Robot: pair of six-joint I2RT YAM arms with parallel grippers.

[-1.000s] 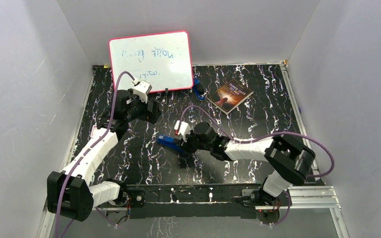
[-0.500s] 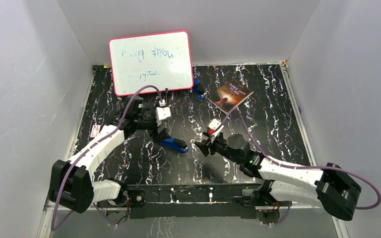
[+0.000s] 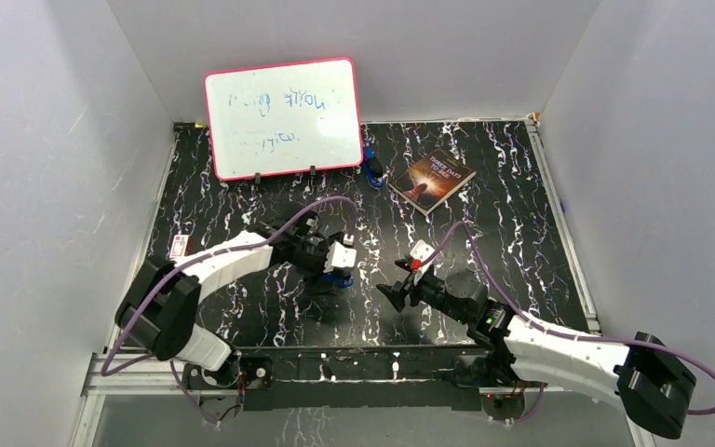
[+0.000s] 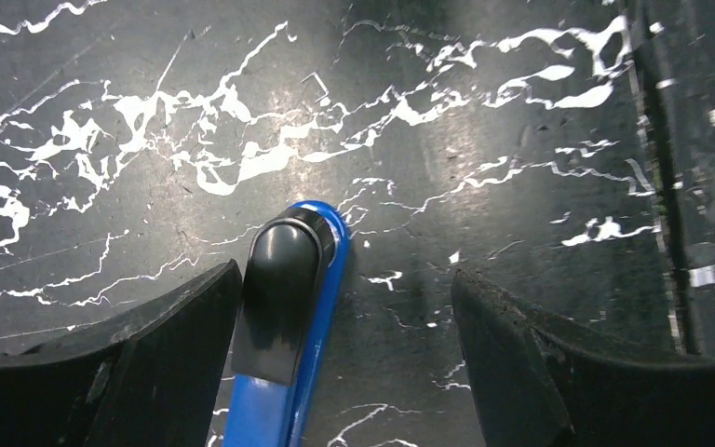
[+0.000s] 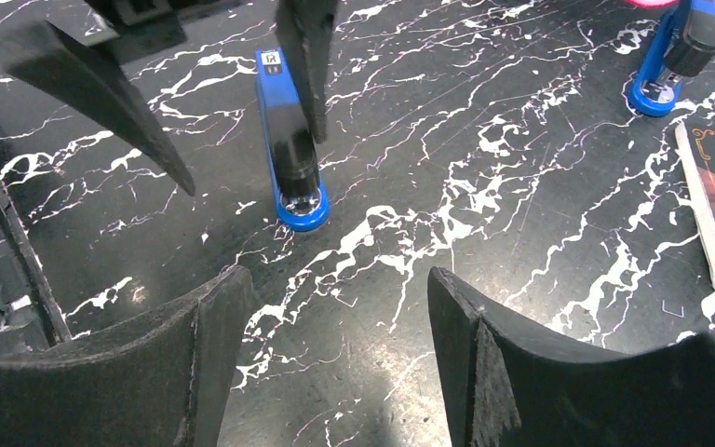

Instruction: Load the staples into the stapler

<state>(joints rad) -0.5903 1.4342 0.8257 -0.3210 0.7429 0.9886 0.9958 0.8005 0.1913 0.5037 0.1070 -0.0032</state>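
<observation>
A blue stapler [image 4: 284, 307] with a black top lies flat and closed on the black marbled table; it also shows as the stapler [image 5: 289, 140] and the stapler [image 3: 340, 277]. My left gripper [image 4: 346, 279] is open and straddles its front end, the left finger close beside the black top and a wide gap on the other side. In the top view the left gripper [image 3: 330, 265] sits over it. My right gripper [image 5: 340, 279] is open with only bare table between its fingers, a short way right of the stapler, seen as the right gripper [image 3: 393, 293]. No staples are visible.
A second blue stapler [image 3: 372, 170] stands by the pink-framed whiteboard [image 3: 282, 116] at the back. A dark book [image 3: 433, 179] lies at the back right. A small white box [image 3: 180, 247] sits at the left edge. Grey walls enclose the table.
The right gripper let go of the stapler, opened and drew back to the right. The left arm swung from near the whiteboard down over the stapler.
</observation>
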